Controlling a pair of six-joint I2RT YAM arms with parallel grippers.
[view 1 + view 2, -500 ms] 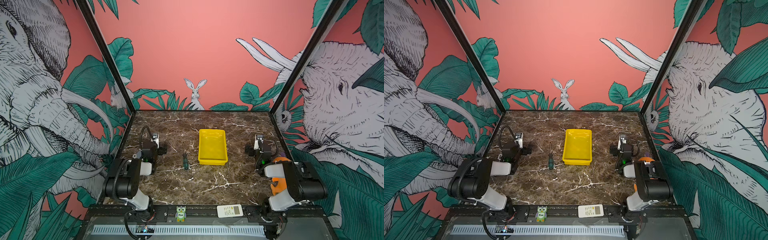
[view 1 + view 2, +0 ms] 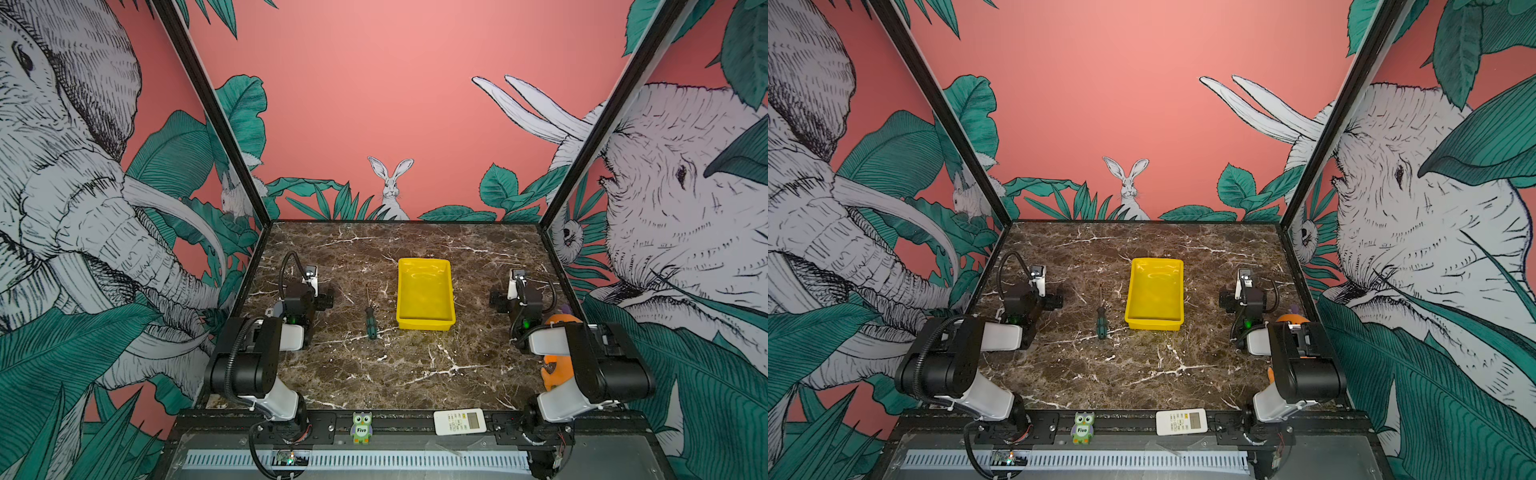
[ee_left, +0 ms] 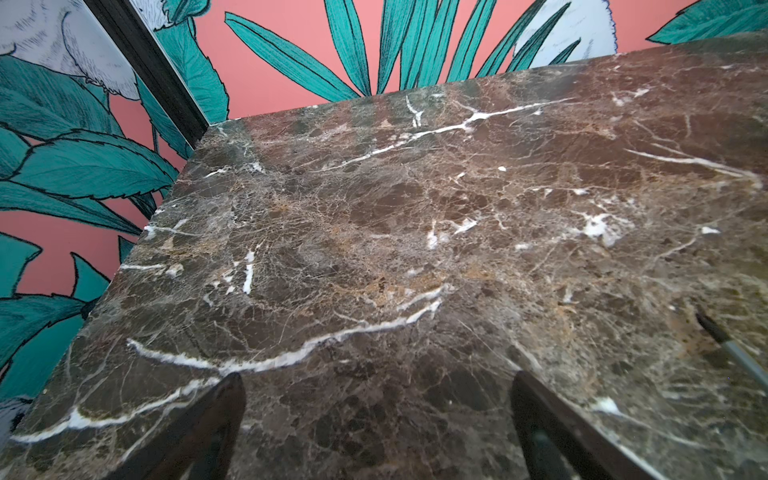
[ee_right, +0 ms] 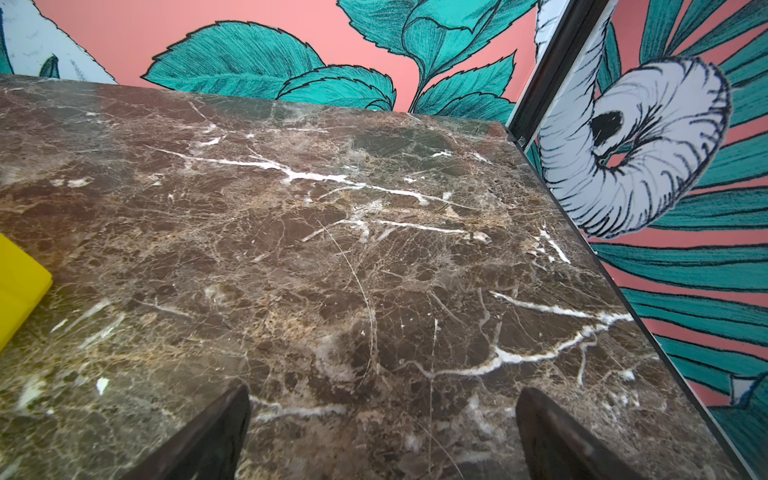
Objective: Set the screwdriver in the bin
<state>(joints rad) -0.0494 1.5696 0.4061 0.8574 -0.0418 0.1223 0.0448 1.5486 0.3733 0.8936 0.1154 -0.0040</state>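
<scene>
- dark marble top (image 2: 415, 365): nothing visibly moved vs half a sec ago, both arms parked as then.
- left gripper (image 3: 376, 378) jaws wide apart, empty; right gripper (image 4: 382, 392) same.
- screwdriver (image 2: 369, 316) lies flat btw left gripper & yellow bin (image 2: 424, 325), near the bin, not touching.
- judgement: task not begun; left arm is the closer one to reach.

glossy plastic bin (image 2: 424, 323), marble tabletop (image 2: 374, 374) (polished)

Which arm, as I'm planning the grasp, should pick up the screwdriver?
Left. The screwdriver lies between the open left gripper and the bin; the right gripper, also open, would have to reach past it.
</scene>
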